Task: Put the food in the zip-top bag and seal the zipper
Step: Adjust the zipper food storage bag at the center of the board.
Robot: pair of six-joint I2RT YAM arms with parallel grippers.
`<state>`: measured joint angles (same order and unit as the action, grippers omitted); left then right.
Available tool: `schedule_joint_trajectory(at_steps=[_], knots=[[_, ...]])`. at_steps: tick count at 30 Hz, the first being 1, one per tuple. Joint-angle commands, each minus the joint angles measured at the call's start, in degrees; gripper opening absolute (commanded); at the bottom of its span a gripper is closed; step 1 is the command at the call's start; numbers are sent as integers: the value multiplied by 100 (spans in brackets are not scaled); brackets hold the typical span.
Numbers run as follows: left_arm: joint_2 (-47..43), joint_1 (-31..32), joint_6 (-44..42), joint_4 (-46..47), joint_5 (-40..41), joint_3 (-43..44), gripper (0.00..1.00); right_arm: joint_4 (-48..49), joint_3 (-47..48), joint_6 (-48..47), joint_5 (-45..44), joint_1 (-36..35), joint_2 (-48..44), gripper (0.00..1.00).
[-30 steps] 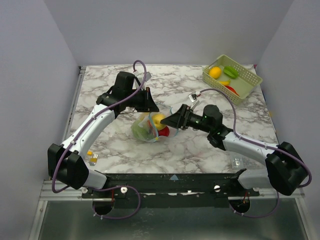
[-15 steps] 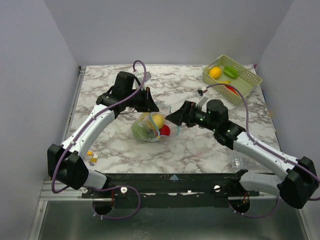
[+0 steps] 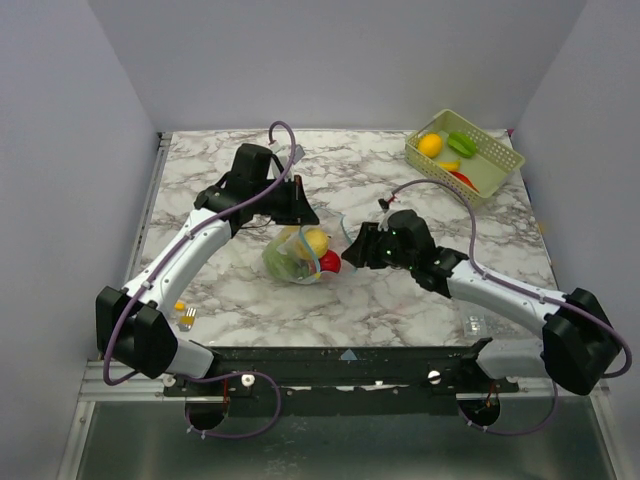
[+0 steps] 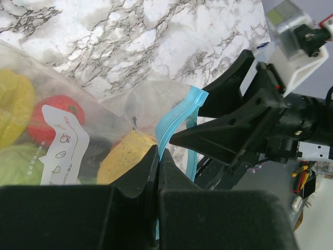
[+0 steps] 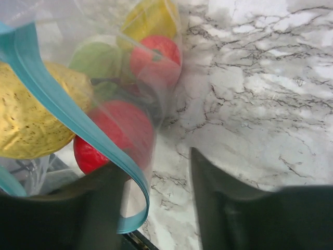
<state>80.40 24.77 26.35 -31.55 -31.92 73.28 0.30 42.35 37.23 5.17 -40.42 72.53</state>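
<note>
The zip-top bag (image 3: pixel 288 262), food (image 3: pixel 316 241) inside, lies on the bench (image 3: pixel 400 300) just before the left claw (image 3: pixel 303 219) and left of the right claw (image 3: pixel 349 256); a basket (image 3: pixel 497 163) stands well behind-right.

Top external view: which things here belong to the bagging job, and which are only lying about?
Job: zip-top bag; its zipper; bagged food; loose food; left claw, pinching the zipper; right claw, open.
Lying about: pale green basket holding the loose food; small yellow piece; clear plastic item.
</note>
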Motion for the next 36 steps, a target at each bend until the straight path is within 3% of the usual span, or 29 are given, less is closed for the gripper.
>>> schedule_joint_trajectory(at_steps=[1, 4, 5, 12, 15, 18, 22, 28, 32, 36], knots=[[208, 83, -143, -92, 154, 209, 0, 182, 209, -202, -360, -284, 245, 36], [359, 170, -195, -387, 223, 445, 0, 29, 474, 184, -182, -419, 117, 5], [361, 190, -206, -482, 239, 563, 0, -9, 585, 353, -113, -429, 20, 1], [-142, 397, -53, -1047, 449, 1184, 0, -1118, 1379, 1584, 124, -431, -773, 1], [-394, 508, -18, -989, 481, 970, 0, -497, 762, 2163, 289, -439, -1149, 1], [-209, 546, 63, -641, 3, 505, 0, -76, 151, 2501, 85, -440, -1231, 1], [396, 622, -118, -1179, -69, 839, 0, -79, 259, 2452, 107, -436, -920, 1], [-173, 849, -94, -958, -128, 1161, 2, 190, 479, 2702, 88, -528, -1173, 1], [44, 871, -186, -713, -480, 776, 5, 698, 121, 3124, 64, -537, -1164, 1], [318, 876, -319, -790, -582, 645, 0, 1114, -326, 3593, -95, -538, -990, 1]])
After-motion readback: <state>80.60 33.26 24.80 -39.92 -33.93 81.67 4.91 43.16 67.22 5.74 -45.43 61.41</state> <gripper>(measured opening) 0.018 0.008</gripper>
